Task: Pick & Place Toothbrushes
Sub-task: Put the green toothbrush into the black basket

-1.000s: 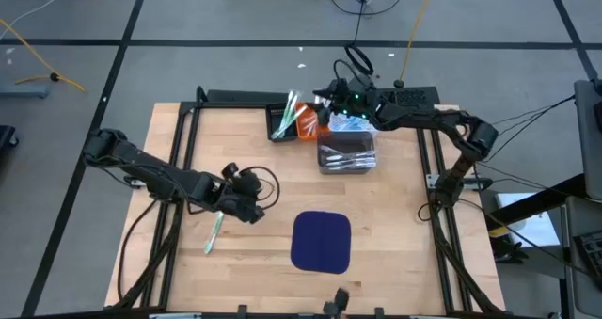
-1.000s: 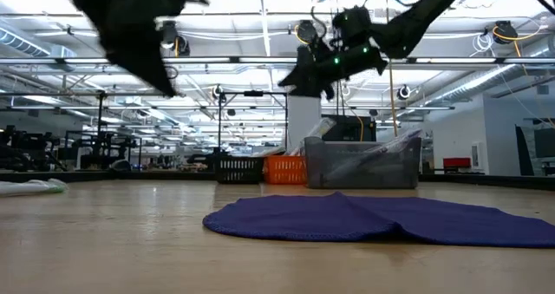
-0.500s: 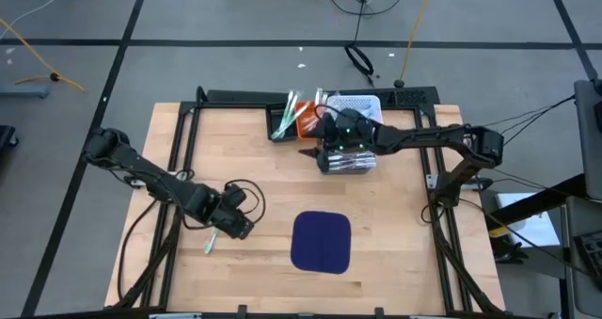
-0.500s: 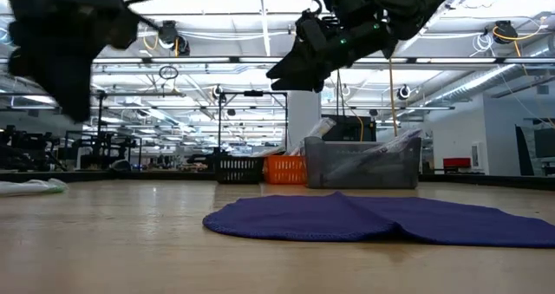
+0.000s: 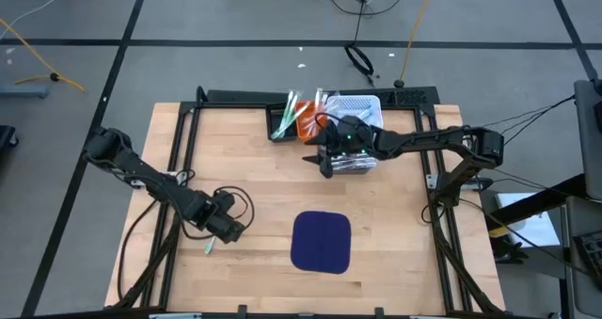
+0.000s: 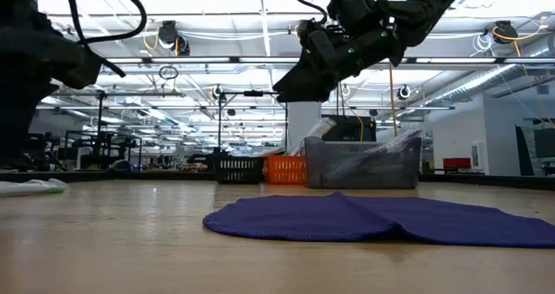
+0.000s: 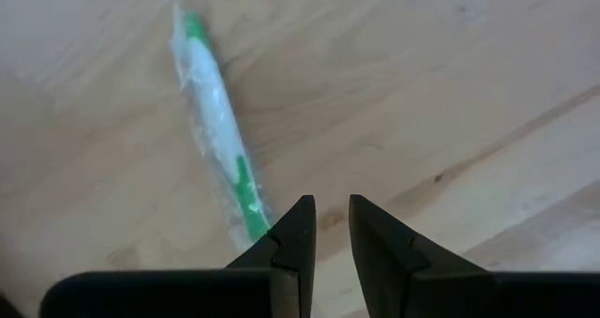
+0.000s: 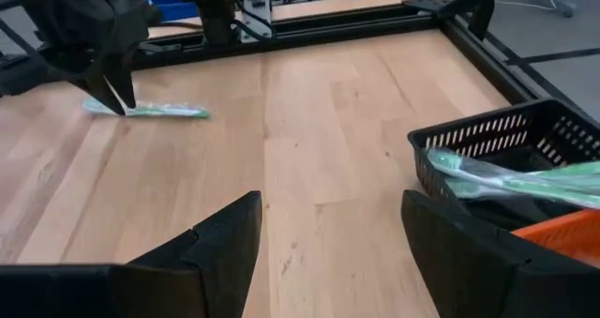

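**Left claw right over the loose toothbrush, right claw wide up by the bins**

High view: pale wooden plank table (image 5: 254, 168) with black metal rails down both sides. A dark blue rounded-square cloth mat (image 5: 321, 241) lies flat near the front edge. At the far edge, side by side: a black mesh plastic basket (image 5: 280, 129) with light green and white wrapped toothbrushes (image 5: 285, 115) sticking up out of it at a tilt, an orange plastic basket (image 5: 308, 126), and a clear grey plastic bin (image 5: 350, 154). One loose green-and-white toothbrush in a clear wrapper (image 5: 209, 246) lies on the wood at the front left. The left arm stretches low and diagonal, and the left gripper (image 5: 229, 229) sits just beside that brush. The right arm reaches in from the right rail, with the right gripper (image 5: 316, 157) above the bin's left edge.

Low view: the mat looks rumpled and soft; the right gripper hangs high above the bin, angled downward.

Left wrist view: the brush is a thin straight stick, white with green ends, crinkly glossy film around it. The two dark fingers (image 7: 292, 234) stand close together with a narrow gap and nothing between them, one tip at the brush's green end.

Right wrist view: fingers (image 8: 220, 238) spread wide, nothing held; wood grain runs lengthwise.
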### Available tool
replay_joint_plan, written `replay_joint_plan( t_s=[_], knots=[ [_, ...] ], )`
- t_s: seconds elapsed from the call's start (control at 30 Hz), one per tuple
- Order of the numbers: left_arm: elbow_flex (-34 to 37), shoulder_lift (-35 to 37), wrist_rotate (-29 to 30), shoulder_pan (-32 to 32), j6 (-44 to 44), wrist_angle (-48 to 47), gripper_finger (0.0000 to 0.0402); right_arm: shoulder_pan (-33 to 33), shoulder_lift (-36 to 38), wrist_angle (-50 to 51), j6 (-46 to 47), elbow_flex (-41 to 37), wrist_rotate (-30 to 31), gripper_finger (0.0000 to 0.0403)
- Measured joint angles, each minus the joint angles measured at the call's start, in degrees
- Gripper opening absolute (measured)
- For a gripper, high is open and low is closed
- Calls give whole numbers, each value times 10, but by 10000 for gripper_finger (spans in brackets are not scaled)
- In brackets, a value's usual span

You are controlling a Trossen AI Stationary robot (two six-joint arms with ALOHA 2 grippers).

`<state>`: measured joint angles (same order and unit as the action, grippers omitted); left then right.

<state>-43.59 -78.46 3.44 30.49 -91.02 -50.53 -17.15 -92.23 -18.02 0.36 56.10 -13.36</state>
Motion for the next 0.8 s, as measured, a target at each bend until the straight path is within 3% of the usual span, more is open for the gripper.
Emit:
replay_joint_plan(
  t_s=[0.27,0.8],
  knots=[
    [0,0,-12,0,-25,-55,67,0,0,-10,0,-19,0,251],
    [0,-12,-17,2,-29,-44,77,0,0,-9,0,-21,0,251]
  ],
)
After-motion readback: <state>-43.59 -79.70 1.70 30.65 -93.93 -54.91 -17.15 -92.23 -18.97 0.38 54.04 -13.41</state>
